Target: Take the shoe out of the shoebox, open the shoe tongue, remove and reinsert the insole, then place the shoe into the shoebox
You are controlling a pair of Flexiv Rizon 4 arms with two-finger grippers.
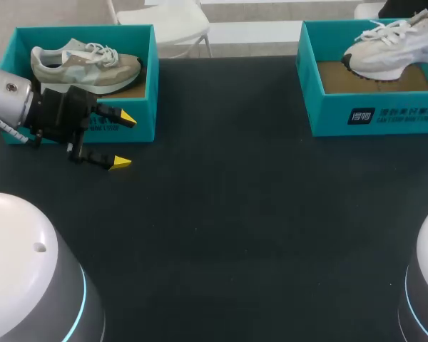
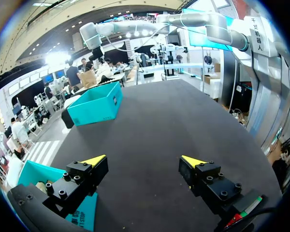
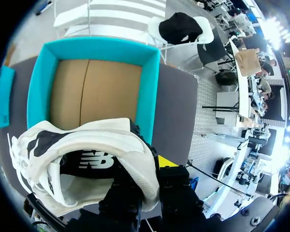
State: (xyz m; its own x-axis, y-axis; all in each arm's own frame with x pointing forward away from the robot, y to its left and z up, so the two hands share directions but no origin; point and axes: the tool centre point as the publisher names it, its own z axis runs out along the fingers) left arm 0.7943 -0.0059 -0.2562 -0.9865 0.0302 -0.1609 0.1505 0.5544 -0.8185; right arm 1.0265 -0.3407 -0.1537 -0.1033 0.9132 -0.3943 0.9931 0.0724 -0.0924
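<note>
The white shoe (image 1: 385,50) (image 3: 87,159) sits at about 1 o'clock on the table (image 1: 235,214), raised over the right box (image 1: 374,117) (image 3: 147,96), with its toe toward 9 o'clock and its laces loose on top. In the right wrist view the right gripper (image 3: 154,169) is clenched on the shoe's heel wall. One yellow tip shows just outside the wall and the other finger is hidden inside the shoe. The box's bare brown floor lies ahead of the gripper. The left gripper (image 1: 123,141) (image 2: 142,160) hangs at about 10 o'clock, released, its fingers wide apart with nothing between them and pointing toward 3 o'clock. It is just in front of the left box (image 1: 146,85), which stands at 11 o'clock. A grey shoe (image 1: 85,68) lies inside that box with its toe toward 3 o'clock.
</note>
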